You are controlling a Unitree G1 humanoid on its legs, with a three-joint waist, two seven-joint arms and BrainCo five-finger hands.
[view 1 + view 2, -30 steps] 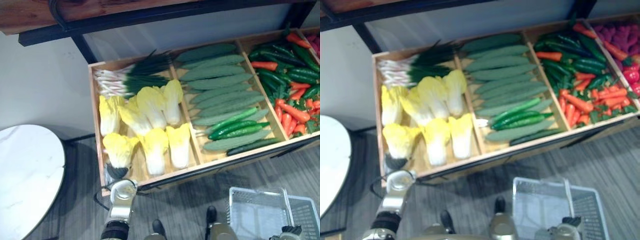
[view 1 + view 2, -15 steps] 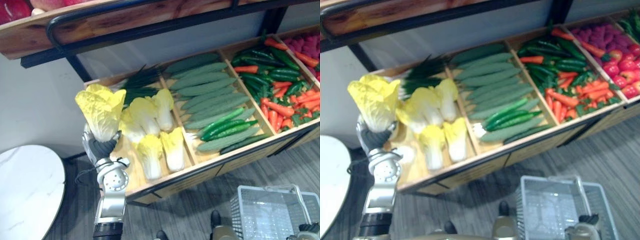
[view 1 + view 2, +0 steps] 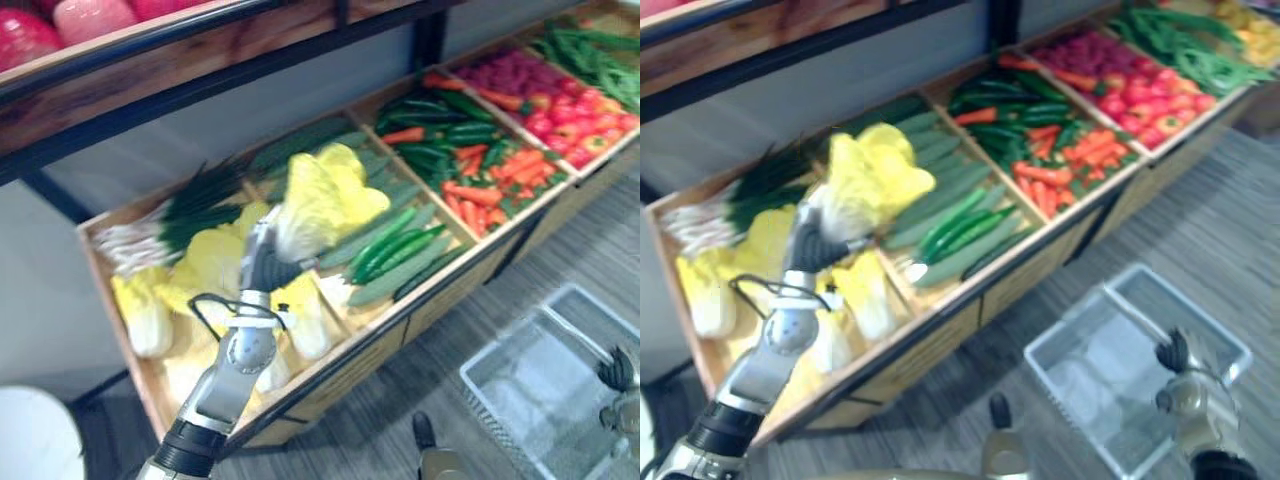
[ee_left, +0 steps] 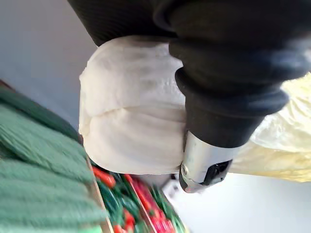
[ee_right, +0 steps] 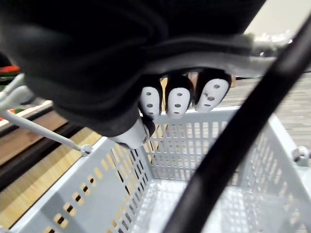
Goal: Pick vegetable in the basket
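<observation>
The left hand (image 3: 260, 266) is clamped round the white base of a yellow-leafed napa cabbage (image 3: 322, 198), held above the cucumbers (image 3: 392, 243) in the wooden crate (image 3: 438, 291). The right hand (image 3: 1176, 356) curls round the handle of the grey basket (image 3: 1090, 370), over open floor (image 3: 1205, 215) beside the crate's front edge.

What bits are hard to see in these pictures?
- Cabbage leaves: left wrist view, the left hand's dark cover hides most.
- Basket: left eye view, cut off by the right edge.
- Red round things on the top shelf: left eye view, cut off by the top edge.
</observation>
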